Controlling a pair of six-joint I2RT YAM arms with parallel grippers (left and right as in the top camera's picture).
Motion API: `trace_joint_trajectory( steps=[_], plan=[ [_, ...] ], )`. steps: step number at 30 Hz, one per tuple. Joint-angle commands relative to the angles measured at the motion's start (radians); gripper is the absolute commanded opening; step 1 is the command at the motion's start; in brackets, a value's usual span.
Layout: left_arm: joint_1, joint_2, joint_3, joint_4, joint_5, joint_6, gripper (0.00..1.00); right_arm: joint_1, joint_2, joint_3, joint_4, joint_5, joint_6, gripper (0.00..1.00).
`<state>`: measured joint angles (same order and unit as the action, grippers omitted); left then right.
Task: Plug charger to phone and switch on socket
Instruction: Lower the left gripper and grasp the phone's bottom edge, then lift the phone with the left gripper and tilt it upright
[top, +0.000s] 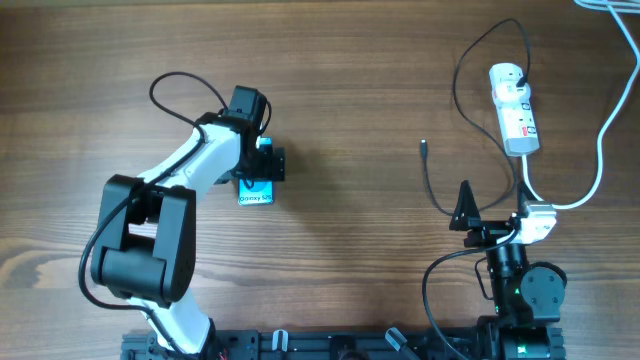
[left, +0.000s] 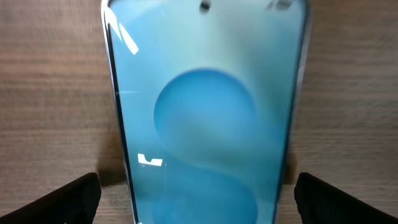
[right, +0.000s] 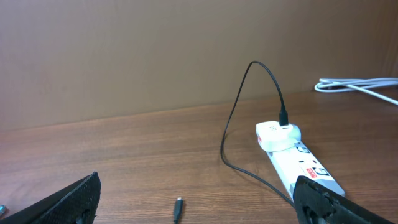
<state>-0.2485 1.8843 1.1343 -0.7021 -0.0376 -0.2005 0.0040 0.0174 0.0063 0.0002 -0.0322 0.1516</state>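
The phone (top: 256, 193) lies flat on the wooden table, turquoise screen up, its white strip end showing. My left gripper (top: 262, 165) hovers right over it, open. In the left wrist view the phone (left: 199, 112) fills the space between the two fingers of that gripper (left: 199, 208), with a gap on each side. The white socket (top: 513, 108) lies at the far right. The black charger cable loops from it, and the charger's plug tip (top: 424, 147) lies loose on the table. My right gripper (top: 488, 212) is open and empty, well short of the plug tip (right: 178, 208) and left of the socket (right: 301, 158).
A thick white cord (top: 605, 130) runs from the socket's near end around the right side of the table; it also shows in the right wrist view (right: 360, 86). A white adapter (right: 278, 134) sits plugged into the socket's far end.
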Motion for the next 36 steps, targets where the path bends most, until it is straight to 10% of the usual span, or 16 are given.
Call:
trace_joint_trajectory(
  steps=[1,19,36],
  plan=[
    [0.0,0.013,-0.04,0.035,0.005,-0.021,1.0,0.003,-0.013,-0.001,0.005,0.009,-0.018,0.99],
    [0.0,0.013,-0.076,0.089,0.033,-0.021,0.99,0.003,-0.013,-0.001,0.004,0.008,-0.018,1.0],
    [0.0,0.012,-0.076,0.089,0.033,-0.021,0.68,0.003,-0.013,-0.001,0.004,0.008,-0.018,1.0]
  ],
)
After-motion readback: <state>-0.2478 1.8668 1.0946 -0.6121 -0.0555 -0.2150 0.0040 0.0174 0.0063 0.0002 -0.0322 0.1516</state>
